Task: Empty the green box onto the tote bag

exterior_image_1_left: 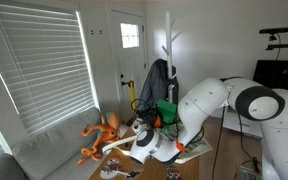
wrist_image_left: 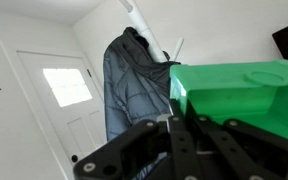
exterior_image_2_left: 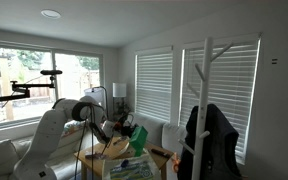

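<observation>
My gripper (wrist_image_left: 174, 128) is shut on one wall of the bright green box (wrist_image_left: 239, 95) and holds it in the air, tilted. In both exterior views the box (exterior_image_1_left: 167, 110) (exterior_image_2_left: 139, 135) hangs above the table at the end of the white arm. The tote bag (exterior_image_2_left: 134, 169), pale cloth with a dark green-blue print, lies flat on the table (exterior_image_1_left: 120, 170) below the box. It also shows in an exterior view. I cannot see inside the box.
An orange octopus toy (exterior_image_1_left: 102, 134) sits at the sofa edge beside the table. A white coat stand with a dark jacket (wrist_image_left: 134, 85) (exterior_image_1_left: 157, 78) stands near the door (wrist_image_left: 64, 95). Window blinds (exterior_image_2_left: 154, 85) and a grey sofa (exterior_image_1_left: 49, 150) border the table.
</observation>
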`<state>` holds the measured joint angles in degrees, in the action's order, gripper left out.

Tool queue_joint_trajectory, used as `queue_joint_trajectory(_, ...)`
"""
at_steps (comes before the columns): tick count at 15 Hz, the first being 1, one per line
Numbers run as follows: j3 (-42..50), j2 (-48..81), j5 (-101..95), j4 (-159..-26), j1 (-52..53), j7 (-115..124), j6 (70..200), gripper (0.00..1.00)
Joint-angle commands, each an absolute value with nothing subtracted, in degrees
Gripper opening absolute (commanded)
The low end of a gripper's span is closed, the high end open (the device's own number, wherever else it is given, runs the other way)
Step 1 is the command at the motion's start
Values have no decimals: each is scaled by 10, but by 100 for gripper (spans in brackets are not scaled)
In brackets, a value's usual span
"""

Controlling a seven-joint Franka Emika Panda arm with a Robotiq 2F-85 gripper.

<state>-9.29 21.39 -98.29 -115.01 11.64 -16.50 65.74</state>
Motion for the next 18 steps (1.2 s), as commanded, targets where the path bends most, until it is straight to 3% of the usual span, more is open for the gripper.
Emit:
queue_joint_trajectory(1, -105, 178, -911, -1089, 102, -188, 687, 1)
queue_joint_trajectory(7, -104, 101, -764, -1050, 91, -225, 735, 1)
queue_joint_trajectory(18, -114, 134, -460, -961, 96, -218, 849, 1)
